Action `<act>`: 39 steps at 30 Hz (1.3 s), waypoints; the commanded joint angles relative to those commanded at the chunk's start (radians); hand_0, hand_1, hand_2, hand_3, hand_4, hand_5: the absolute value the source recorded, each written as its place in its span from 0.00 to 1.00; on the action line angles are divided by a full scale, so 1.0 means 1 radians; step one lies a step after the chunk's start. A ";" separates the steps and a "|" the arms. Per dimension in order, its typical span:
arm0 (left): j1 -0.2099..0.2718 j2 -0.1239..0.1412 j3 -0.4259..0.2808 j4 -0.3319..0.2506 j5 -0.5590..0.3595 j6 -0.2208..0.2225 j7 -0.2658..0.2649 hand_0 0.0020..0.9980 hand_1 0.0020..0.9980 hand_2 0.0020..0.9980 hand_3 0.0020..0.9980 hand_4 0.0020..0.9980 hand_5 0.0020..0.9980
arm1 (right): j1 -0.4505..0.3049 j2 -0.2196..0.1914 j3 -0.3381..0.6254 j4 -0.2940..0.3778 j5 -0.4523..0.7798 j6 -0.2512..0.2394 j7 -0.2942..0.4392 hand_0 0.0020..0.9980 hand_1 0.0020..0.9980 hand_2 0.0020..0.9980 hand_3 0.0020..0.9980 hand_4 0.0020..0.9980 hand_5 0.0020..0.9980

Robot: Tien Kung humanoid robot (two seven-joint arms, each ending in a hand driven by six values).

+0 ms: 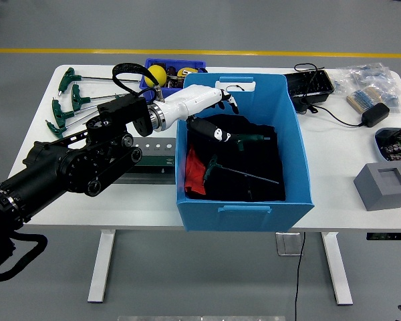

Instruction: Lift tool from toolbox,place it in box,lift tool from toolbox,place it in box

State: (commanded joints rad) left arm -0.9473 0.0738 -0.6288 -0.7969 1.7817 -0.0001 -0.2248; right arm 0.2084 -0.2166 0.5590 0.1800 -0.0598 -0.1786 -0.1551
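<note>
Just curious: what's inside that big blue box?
In the blue box: black cloth, something red, and a green-handled T-wrench on top. Anything beneath the cloth is hidden.

A large plastic box (244, 200) stood at the middle of the bench (334, 154). Inside it, on folded cloth (254, 180), lay a T-handle wrench (237, 171), with a second tool (254, 138) behind it. The left hand (210, 127) reached over the box's left wall. T-handle wrenches (67, 100) lay at the bench's far left, a small bin (162, 73) behind the box, a foam block (384, 186) at the right.
</note>
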 joint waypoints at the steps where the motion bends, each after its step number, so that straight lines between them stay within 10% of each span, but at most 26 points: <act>1: 0.011 0.004 -0.016 -0.013 0.004 0.000 0.003 0.64 0.71 0.84 0.70 0.90 0.59 | -0.001 0.001 -0.002 0.000 0.002 0.000 0.000 0.70 0.65 0.70 0.56 0.78 0.67; 12: 0.199 0.044 -0.306 -0.192 -0.040 0.016 0.053 0.63 0.69 0.80 0.68 0.90 0.59 | -0.013 0.005 -0.037 0.000 0.037 0.001 0.007 0.69 0.65 0.70 0.56 0.78 0.67; 26: 0.439 0.133 -0.536 -0.190 -0.605 0.049 -0.115 0.58 0.63 0.71 0.65 0.89 0.58 | -0.020 0.015 -0.101 0.000 0.106 0.002 0.017 0.69 0.65 0.70 0.56 0.78 0.66; 34: 0.586 0.130 -0.625 -0.251 -0.817 0.002 -0.069 0.60 0.64 0.72 0.66 0.90 0.60 | -0.023 0.019 -0.148 0.000 0.155 0.004 0.025 0.69 0.65 0.70 0.55 0.78 0.66; 39: 0.679 0.081 -0.709 -0.319 -0.818 -0.014 -0.011 0.63 0.67 0.75 0.69 0.90 0.61 | -0.019 0.018 -0.157 0.001 0.172 0.004 0.029 0.69 0.65 0.70 0.56 0.78 0.66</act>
State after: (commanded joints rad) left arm -0.2682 0.1543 -1.3382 -1.1155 0.9635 -0.0141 -0.2358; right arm 0.1892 -0.1985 0.4015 0.1811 0.1120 -0.1743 -0.1263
